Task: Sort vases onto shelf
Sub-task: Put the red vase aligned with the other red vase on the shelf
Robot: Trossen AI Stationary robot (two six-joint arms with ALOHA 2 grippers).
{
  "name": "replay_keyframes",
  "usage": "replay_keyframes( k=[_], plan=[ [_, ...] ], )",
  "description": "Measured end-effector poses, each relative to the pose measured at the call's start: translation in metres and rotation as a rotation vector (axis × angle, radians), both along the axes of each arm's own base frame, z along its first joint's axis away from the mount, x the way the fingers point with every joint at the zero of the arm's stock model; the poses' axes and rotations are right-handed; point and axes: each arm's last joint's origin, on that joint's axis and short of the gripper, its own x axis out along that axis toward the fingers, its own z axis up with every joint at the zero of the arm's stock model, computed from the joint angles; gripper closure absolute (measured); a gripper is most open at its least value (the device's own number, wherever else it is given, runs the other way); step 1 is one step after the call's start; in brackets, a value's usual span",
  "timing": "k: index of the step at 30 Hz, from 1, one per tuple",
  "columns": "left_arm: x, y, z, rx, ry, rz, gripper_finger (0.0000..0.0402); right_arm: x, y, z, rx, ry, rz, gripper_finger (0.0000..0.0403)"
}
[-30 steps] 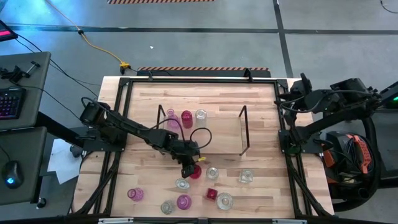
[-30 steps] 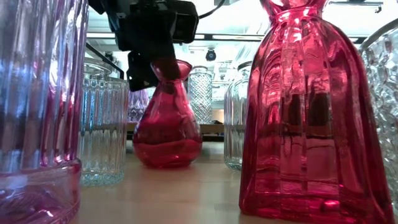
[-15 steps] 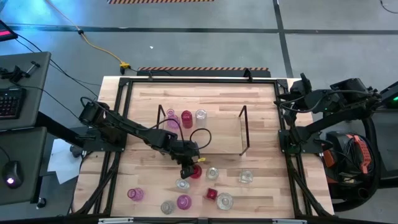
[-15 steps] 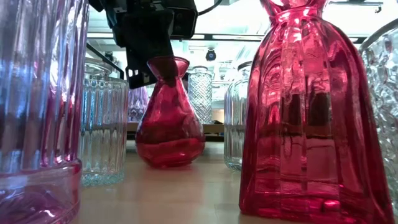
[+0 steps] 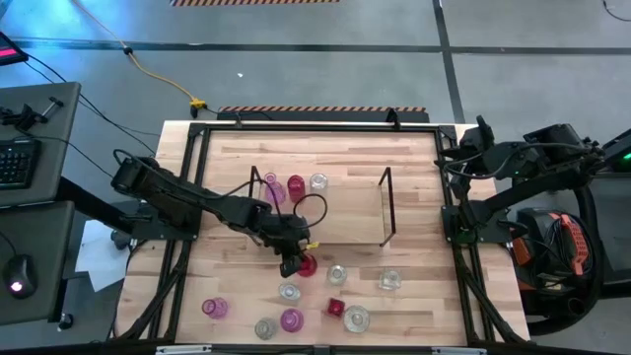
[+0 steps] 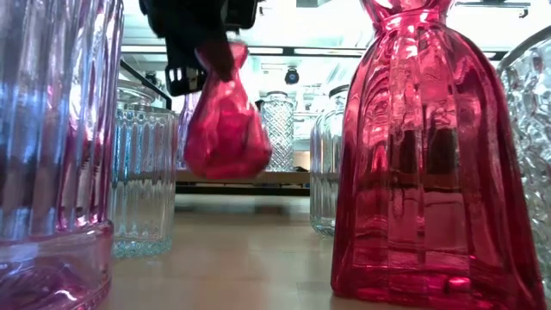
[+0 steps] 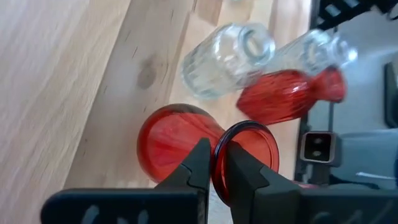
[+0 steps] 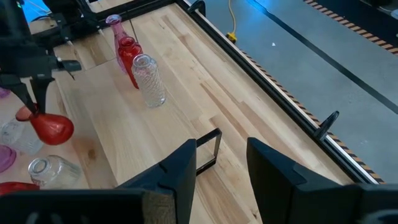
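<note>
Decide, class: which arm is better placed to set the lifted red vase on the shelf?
Left. The left hand already grips the red vase by its rim, off the table, beside the shelf. The right hand waits open near the table's right edge.

Big light-wood tabletop (image 5: 237, 153) inside black metal frame (image 5: 315, 125). Yellow cable (image 5: 158, 74) lies across grey floor (image 5: 532, 79) (runs toward table's far edge). Black keyboard (image 5: 18, 163) and computer mouse (image 5: 14, 287) on dark side desk (image 5: 39, 212).
</note>
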Motion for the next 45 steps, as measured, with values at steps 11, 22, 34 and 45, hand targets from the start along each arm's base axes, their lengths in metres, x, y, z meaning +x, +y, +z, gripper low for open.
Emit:
replay_keyframes(
  k=[11, 22, 34, 45],
  plan=[
    [-0.016, 0.022, 0.025, 0.067, -0.026, 0.095, 0.0386, 0.0, 0.0, 0.0, 0.001, 0.0, -0.001, 0.0279],
    [-0.023, 0.054, 0.025, 0.164, 0.05, 0.206, 0.0385, 0.001, 0.0, 0.001, 0.005, -0.015, 0.0, 0.0279],
    [-0.021, 0.075, 0.021, 0.185, 0.078, 0.276, 0.0385, 0.001, 0.0, 0.001, 0.004, -0.015, 0.0, 0.0279],
    [-0.021, 0.08, 0.02, 0.185, 0.076, 0.294, 0.0372, 0.001, 0.0, 0.001, -0.001, -0.012, 0.005, 0.0279]
  ],
)
